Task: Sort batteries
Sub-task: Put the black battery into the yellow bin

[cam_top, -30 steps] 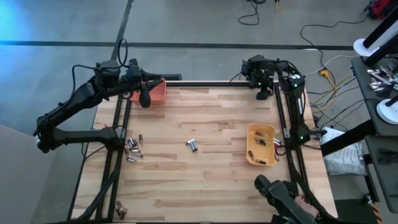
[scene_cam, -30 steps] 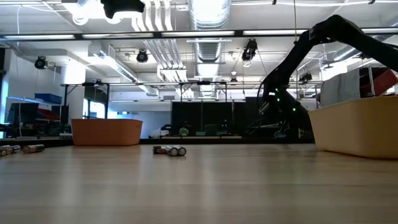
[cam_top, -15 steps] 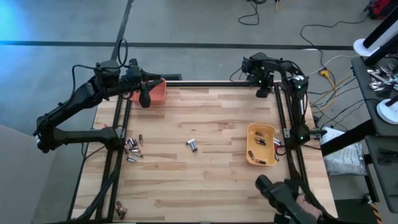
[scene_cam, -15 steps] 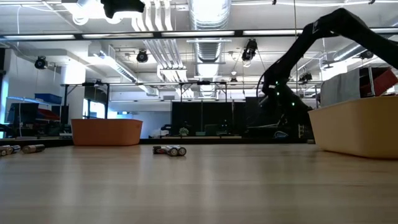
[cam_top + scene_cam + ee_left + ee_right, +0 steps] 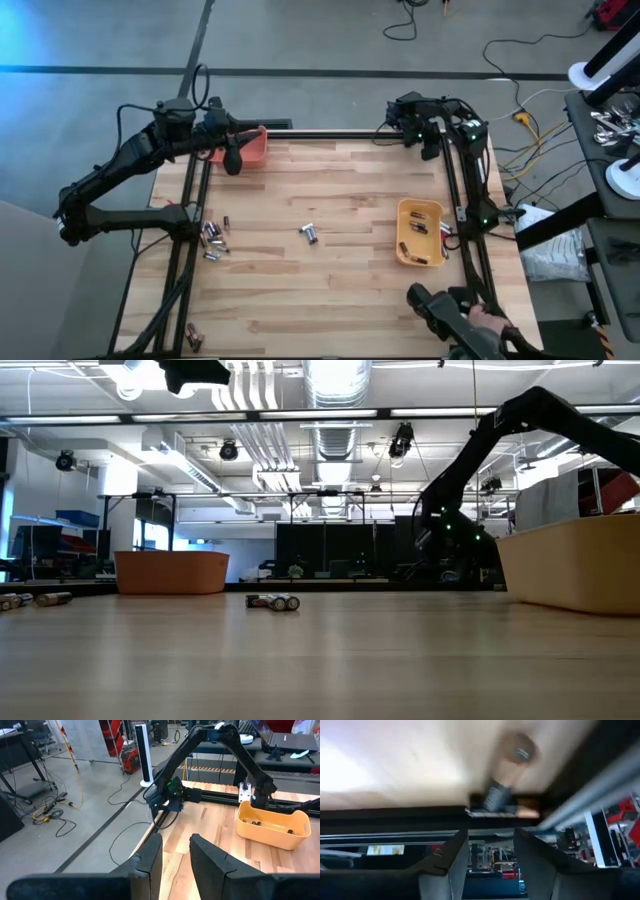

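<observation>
Swinging slightly along the counter's (image 5: 330,290) far edge, the right tool (image 5: 425,152), part-open and empty, hovers between picks, needing next to reach the loose batteries (image 5: 308,233) mid-counter.

Orange bin (image 5: 248,146), yellow bin (image 5: 419,233), wooden table (image 5: 330,290)

Small batteries (image 5: 212,238) clustered left, 2 mid-table (image 5: 309,234).
</observation>
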`<state>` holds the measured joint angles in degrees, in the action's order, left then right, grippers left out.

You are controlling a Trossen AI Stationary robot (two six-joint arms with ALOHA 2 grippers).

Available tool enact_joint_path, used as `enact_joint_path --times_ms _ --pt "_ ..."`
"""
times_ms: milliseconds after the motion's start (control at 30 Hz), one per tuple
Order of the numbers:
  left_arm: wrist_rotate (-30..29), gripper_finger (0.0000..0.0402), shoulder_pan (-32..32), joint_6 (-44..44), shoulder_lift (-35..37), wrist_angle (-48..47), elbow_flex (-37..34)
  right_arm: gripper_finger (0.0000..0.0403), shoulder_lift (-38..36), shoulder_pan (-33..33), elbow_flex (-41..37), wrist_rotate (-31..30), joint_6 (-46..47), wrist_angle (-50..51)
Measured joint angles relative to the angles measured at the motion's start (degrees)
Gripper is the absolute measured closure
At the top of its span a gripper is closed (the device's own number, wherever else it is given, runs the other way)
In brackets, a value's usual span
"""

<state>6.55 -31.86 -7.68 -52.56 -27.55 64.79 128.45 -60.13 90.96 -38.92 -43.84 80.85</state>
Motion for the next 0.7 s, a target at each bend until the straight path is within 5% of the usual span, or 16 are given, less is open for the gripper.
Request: enact_joint_path --times_ms 333,700 --pt "-0.02 0.0322 0.01 0.7 0.04 0.02 0.0 0.0254 0.84 1.84 -0.72 1.33 1.1 -2.78" --pt "-0.02 0.0322 0.01 -1.13 0.04 0.04 0.0 0.0238 -10.2 3.54 -0.83 3.36 2.0 -2.33"
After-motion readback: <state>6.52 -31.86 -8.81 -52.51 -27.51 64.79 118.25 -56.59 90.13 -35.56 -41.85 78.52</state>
